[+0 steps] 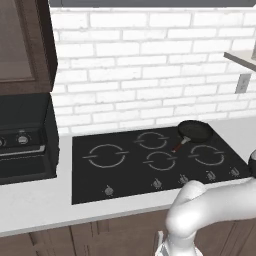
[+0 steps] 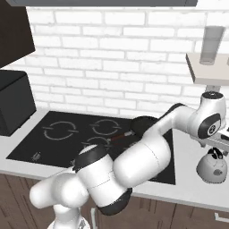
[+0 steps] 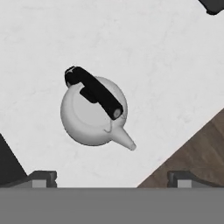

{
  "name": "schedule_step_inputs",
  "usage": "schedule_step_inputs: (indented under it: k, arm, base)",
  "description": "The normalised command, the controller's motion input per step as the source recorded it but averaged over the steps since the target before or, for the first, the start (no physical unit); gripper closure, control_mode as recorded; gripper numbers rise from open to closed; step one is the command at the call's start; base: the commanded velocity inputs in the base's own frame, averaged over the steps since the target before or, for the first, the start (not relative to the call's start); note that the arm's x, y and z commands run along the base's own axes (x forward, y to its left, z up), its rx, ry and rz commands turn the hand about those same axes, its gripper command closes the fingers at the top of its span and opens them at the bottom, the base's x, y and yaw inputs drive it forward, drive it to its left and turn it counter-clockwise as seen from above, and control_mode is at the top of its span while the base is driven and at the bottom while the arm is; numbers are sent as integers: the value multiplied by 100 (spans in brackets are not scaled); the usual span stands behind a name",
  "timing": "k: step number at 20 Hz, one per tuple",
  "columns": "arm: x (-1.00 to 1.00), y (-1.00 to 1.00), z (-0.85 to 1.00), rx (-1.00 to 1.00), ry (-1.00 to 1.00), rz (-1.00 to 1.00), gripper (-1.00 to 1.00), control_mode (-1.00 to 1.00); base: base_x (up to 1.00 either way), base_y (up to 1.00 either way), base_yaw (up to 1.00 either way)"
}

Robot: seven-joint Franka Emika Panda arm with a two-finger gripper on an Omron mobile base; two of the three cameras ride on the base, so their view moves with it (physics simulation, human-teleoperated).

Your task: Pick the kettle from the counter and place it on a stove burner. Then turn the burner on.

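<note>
The silvery-white kettle (image 2: 212, 166) stands on the pale counter (image 2: 192, 190) to the right of the black glass cooktop. From above, in the hand view, the kettle (image 3: 94, 113) shows its black handle and a spout pointing toward the counter's edge. My gripper (image 3: 113, 178) hangs above it, open, its fingertips wide apart and nothing between them. In the right base view the gripper (image 2: 218, 144) sits just over the kettle's top. The largest stove burner (image 1: 106, 155) is the ring at the cooktop's left, also visible as burner (image 2: 59, 129), and it is bare.
A black frying pan (image 1: 195, 131) with a reddish handle sits on the back right ring. Small knobs (image 1: 157, 183) line the cooktop's front. A black appliance (image 1: 25, 145) stands at the left. A wall shelf (image 2: 210, 67) with a glass hangs above the kettle. The counter edge (image 3: 175, 148) runs close by it.
</note>
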Motion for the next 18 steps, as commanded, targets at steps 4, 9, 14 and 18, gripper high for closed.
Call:
schedule_step_inputs:
  k: [4,9,14,18]
  arm:
    - [3,-6,-33,-6,5,11,-100,-100]
    - [4,-17,-33,0,4,15,-100,-100]
    - [15,-25,-25,0,0,15,-100,-100]
    - [24,-29,-18,0,0,14,-100,-100]
  base:
    - [0,0,0]
    - [0,0,0]
    - [0,0,0]
    - [0,0,0]
